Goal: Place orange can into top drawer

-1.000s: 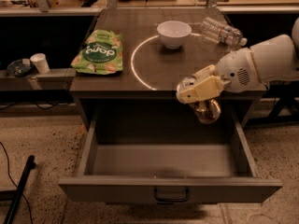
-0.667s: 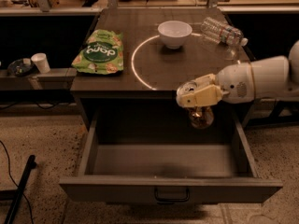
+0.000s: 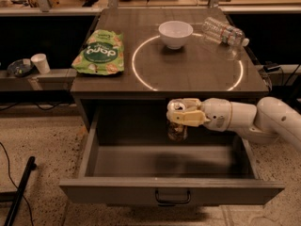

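The white arm reaches in from the right, lying almost flat, just below the front edge of the dark desk. Its pale yellow tool is grasping the small shiny golden-orange drink can near its silver top. The can hangs upright over the back part of the wide grey top drawer, which is pulled open. On the desk sit a round white bowl, a clear plastic bottle on its side and a green snack bag.
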{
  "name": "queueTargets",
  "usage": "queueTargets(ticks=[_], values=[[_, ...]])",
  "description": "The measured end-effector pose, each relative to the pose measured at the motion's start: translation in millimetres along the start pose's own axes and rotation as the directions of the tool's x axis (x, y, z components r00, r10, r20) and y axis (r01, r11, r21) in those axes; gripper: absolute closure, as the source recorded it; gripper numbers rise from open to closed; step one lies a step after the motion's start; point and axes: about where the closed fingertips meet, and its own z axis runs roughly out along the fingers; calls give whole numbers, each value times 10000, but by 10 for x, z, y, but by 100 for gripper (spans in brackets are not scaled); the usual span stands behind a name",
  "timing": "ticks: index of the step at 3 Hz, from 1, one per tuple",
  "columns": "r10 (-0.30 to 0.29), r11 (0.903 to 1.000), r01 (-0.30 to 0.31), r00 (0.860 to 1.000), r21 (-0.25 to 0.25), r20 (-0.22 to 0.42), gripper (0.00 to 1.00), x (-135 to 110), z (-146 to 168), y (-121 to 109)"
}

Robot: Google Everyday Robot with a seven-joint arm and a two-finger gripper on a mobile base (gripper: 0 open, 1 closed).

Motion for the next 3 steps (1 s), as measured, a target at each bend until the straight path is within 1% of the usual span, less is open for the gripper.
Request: queueTargets(ticks=[1, 2, 3], values=[[-145, 9999, 149, 9990, -82, 429, 100, 117, 77, -48], [-167, 9998, 172, 9989, -96, 438, 100, 124, 83, -50], [-307, 9989, 323, 9984, -338, 481, 100, 192, 263, -74]])
